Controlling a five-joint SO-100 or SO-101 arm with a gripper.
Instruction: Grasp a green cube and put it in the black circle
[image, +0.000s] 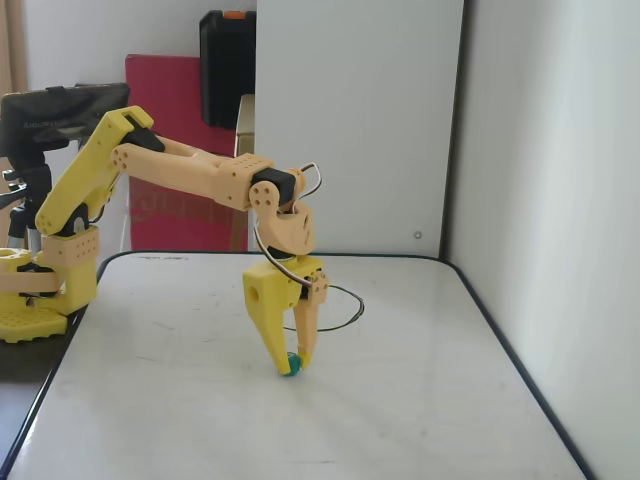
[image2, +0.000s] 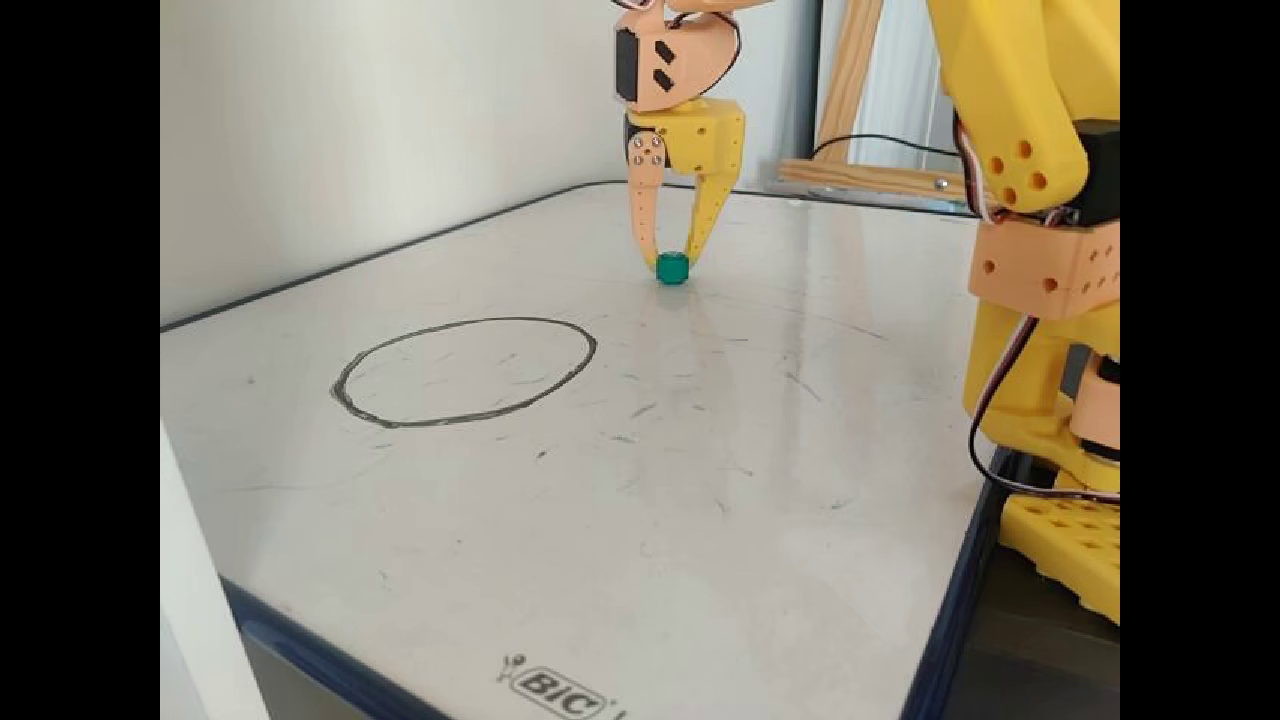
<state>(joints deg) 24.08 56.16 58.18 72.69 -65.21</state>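
Whiteboard (image2: 700, 520): nearest the lens in a fixed view, its printed BIC logo (image2: 560, 688) at the near edge and partly cut off by the frame; scuffs cover the surface.
Black circle (image2: 465, 370): drawn on the whiteboard, seen whole only in the fixed view with the logo; the other fixed view shows part of it, behind the gripper.
Green cube (image2: 672, 268): on the whiteboard, beyond the black circle and to its right in that view, well apart from the line; in the other fixed view (image: 291, 365) only a sliver shows between the fingertips.
Gripper (image2: 671, 258): pointing straight down, its tips at the whiteboard on either side of the green cube, pinching it; also seen side-on (image: 292, 366).
Arm base (image2: 1050, 300): cut off at the right edge in the view with the logo; cut off at the left edge in the other (image: 45, 270).
Behind the whiteboard: a red panel (image: 165, 150) and a black case (image: 227, 65), seen in one fixed view only.
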